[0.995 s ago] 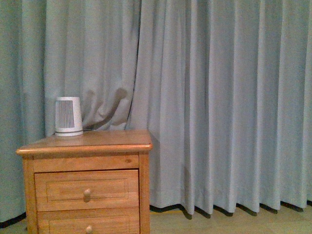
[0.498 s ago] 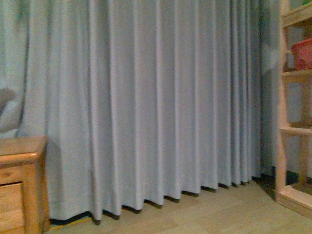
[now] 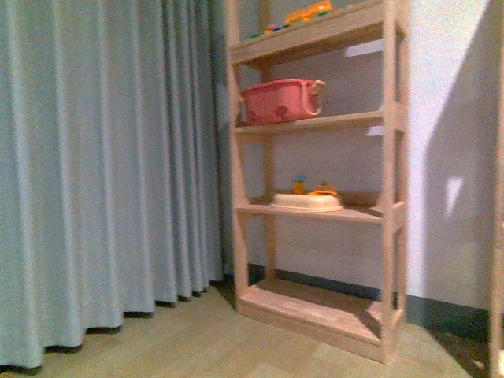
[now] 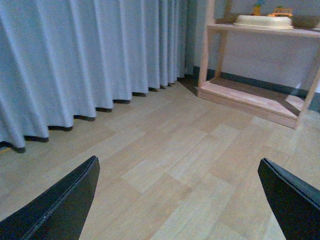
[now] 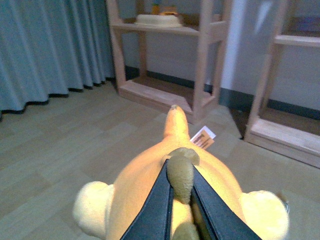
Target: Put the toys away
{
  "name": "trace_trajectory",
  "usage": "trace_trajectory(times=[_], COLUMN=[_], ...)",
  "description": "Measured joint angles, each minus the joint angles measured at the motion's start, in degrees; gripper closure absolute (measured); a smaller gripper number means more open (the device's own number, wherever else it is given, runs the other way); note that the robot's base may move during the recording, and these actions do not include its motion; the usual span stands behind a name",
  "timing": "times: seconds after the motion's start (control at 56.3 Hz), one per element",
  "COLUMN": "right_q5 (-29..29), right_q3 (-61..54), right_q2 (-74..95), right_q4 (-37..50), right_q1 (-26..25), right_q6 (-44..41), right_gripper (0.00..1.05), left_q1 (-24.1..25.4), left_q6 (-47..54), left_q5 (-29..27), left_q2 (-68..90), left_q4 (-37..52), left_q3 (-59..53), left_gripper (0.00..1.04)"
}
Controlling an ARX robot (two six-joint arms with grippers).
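The orange-yellow plush animal (image 5: 150, 185) hangs above the wooden floor in the right wrist view. My right gripper (image 5: 181, 172) is shut on it, its dark fingers (image 5: 159, 205) pinching an olive-brown patch on the toy. A white-and-orange tag (image 5: 202, 138) sticks out from the plush. My left gripper (image 4: 179, 172) is open over bare floor, with nothing between its black fingers (image 4: 65, 200). Neither arm shows in the front view.
A wooden shelf unit (image 3: 315, 126) stands ahead on the right, holding a pink basket (image 3: 279, 101), a cream tray (image 3: 307, 201) and small toys on top (image 3: 307, 13). A grey-blue curtain (image 3: 102, 157) covers the left. A second shelf unit (image 5: 290, 75) stands beside the first.
The front view has swung to the right: the nightstand and white heater have left the frame, and the shelf unit has come fully into view.
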Motion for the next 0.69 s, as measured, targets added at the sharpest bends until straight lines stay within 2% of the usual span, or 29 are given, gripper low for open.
trace_trajectory(times=[0.693], right_q5=[0.46], right_q3=[0.00], right_q2=[-0.04], right_q4=[-0.02], right_q1=[-0.04], right_q6=[0.00], right_gripper=[0.98], left_q1=[-0.09], left_q6=[0.00], left_q5=[0.20], left_q2=[0.00], left_q4=[0.00], left_q3=[0.00], left_gripper=[0.06])
